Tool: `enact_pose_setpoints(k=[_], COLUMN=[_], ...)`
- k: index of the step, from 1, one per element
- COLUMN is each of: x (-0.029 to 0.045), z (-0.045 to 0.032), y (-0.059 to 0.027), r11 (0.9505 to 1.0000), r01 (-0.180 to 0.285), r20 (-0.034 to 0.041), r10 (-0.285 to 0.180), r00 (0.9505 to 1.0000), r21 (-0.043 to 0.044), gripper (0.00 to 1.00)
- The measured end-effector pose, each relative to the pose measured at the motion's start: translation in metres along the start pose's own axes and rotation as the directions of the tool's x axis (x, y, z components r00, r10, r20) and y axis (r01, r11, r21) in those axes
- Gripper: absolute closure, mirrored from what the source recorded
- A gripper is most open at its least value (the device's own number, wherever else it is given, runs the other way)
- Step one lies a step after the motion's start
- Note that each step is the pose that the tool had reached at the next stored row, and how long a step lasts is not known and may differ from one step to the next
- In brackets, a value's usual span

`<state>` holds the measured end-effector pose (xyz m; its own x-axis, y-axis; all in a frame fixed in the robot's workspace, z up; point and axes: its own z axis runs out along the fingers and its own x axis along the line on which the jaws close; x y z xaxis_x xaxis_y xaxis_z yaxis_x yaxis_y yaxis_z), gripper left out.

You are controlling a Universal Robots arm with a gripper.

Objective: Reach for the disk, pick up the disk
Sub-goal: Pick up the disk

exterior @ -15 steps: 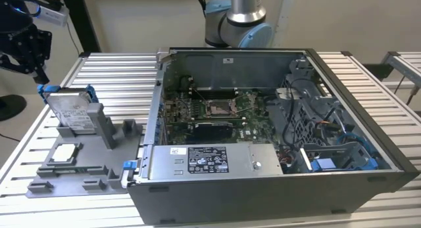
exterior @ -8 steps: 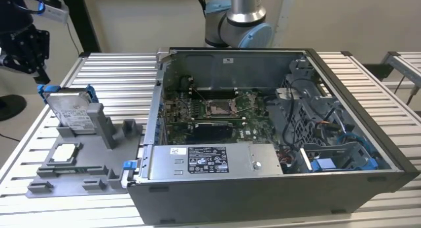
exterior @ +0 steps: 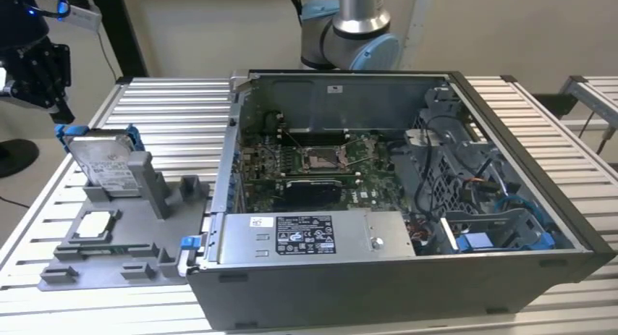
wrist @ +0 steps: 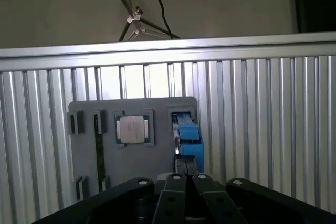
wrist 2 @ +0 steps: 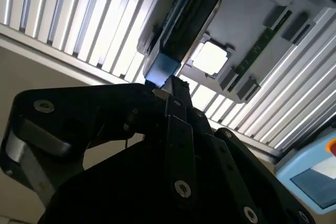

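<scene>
Exterior view, end effector [exterior: 60, 109] closed, above white-labelled disk [exterior: 104, 161] standing in grey tray [exterior: 101, 266].

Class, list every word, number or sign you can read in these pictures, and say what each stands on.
No text is legible.
White label on the disk: too small to read.
Black-and-white label on the grey box: too small.
White sticker on the case wall: too small.

Disk [exterior: 104, 163] upright on tray [exterior: 101, 268], computer case [exterior: 386, 288] just beside
</scene>
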<state>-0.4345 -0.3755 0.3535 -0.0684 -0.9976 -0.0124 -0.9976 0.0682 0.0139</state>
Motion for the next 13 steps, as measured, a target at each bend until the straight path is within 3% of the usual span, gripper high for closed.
enact_pose_setpoints(k=[7, 8, 13], x=[0.0000, 0.0000, 0.0000], z=[0.0000, 0.0000, 0.0000], y=[0.0000, 0.0000, 0.0000], r11=[1.0000, 1.0000, 1.0000], r01=[0.000, 0.000, 0.000], r20=[0.0000, 0.0000, 0.0000], r10=[0.000, 0.000, 0.000], r00=[1.0000, 1.0000, 1.0000], r21=[0.0000, 0.0000, 0.0000], gripper=[1.00, 0.00, 0.00])
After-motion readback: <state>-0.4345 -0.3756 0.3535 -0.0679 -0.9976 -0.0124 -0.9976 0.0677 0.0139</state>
